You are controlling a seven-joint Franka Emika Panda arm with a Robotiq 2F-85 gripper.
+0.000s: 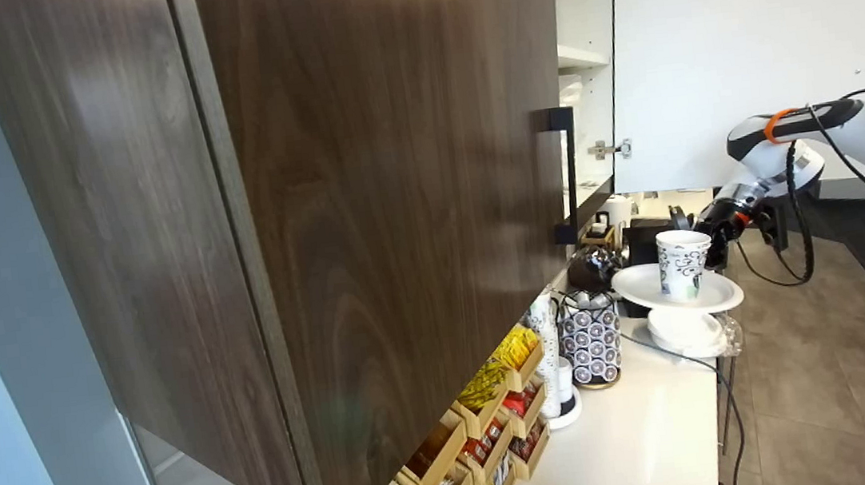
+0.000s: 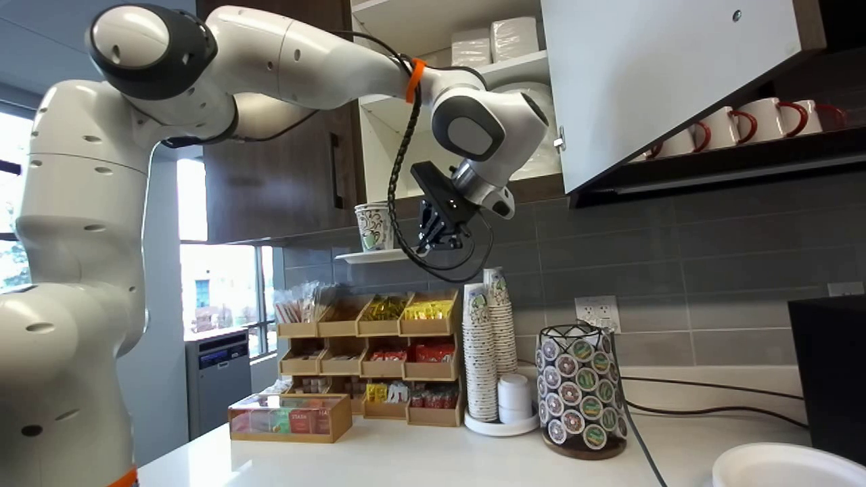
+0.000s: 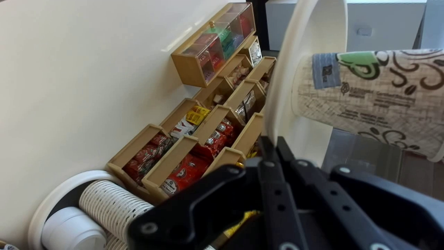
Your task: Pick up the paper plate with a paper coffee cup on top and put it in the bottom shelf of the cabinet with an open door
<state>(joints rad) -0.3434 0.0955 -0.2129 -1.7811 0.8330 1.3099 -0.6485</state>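
Observation:
The white paper plate (image 1: 636,285) is in the air over the counter, roughly level, also in the other views (image 2: 365,258) (image 3: 282,80). The patterned paper coffee cup (image 1: 680,269) stands upright on it (image 2: 374,228) (image 3: 374,93). My gripper (image 3: 276,142) is shut on the plate's rim; it shows in both exterior views (image 1: 710,245) (image 2: 427,237). The cabinet (image 2: 382,138) has its door (image 1: 747,25) swung open, white inside face showing (image 2: 663,74). The bottom shelf (image 1: 586,188) shows partly in an exterior view. The plate is below it, outside the cabinet.
A closed dark door with a black bar handle (image 1: 571,172) stands beside the opening. Below are a packet organizer (image 2: 379,345), cup stacks (image 2: 481,358), a pod holder (image 2: 580,392) and stacked plates (image 1: 683,333). Mugs (image 2: 720,128) sit on a ledge behind the open door.

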